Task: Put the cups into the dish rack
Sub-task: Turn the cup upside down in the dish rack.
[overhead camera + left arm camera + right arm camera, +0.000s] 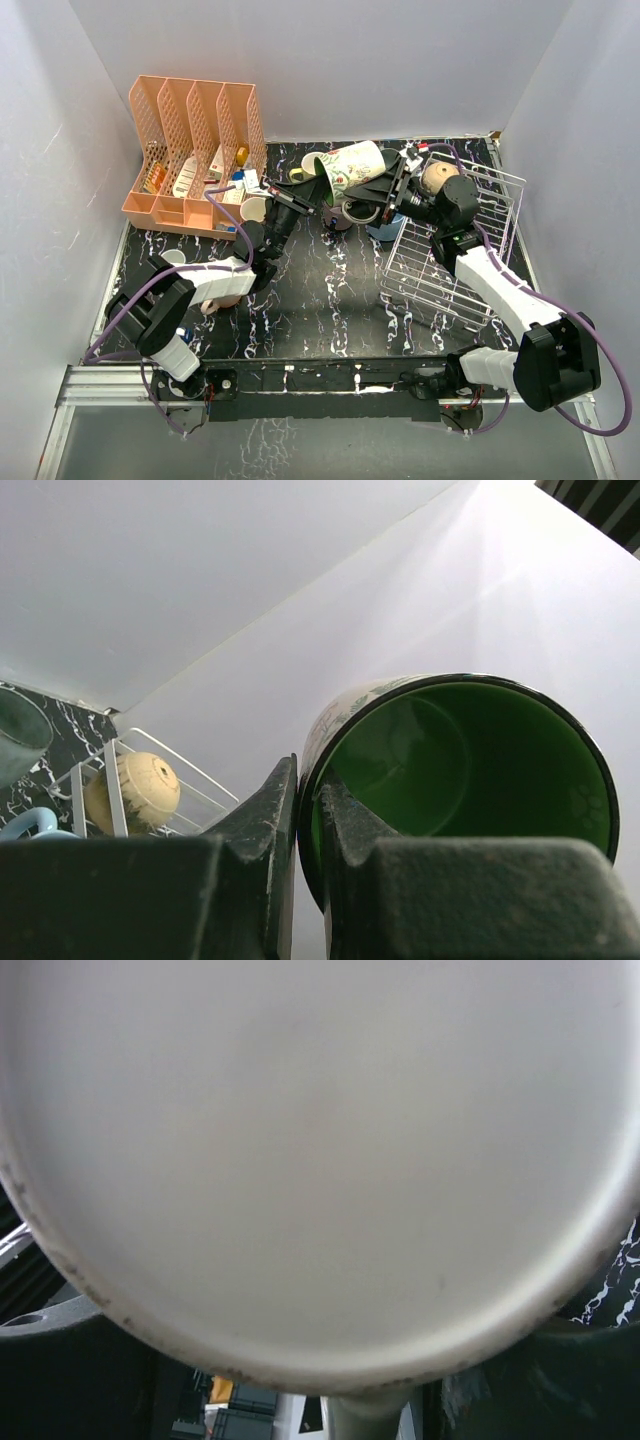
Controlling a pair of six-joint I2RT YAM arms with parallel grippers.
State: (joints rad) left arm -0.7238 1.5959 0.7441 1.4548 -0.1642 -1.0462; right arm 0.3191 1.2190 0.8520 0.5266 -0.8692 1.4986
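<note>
- Left gripper (300, 197): clamped on the rim of the cream cup (355, 165), which is held aloft on its side, long axis left-right.
- Right gripper (392, 188): fingers flank the cup's base. Whether they grip it cannot be told.
- Dish rack (450, 275): just right of and below the cup, nearer the right arm. It appears to have room.

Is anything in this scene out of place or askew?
Yes. The cream mug hangs sideways in the air above the table, not in the dish rack. The left end effector pinches its rim, and the right end effector is at its base, so it looks like a handover.
</note>
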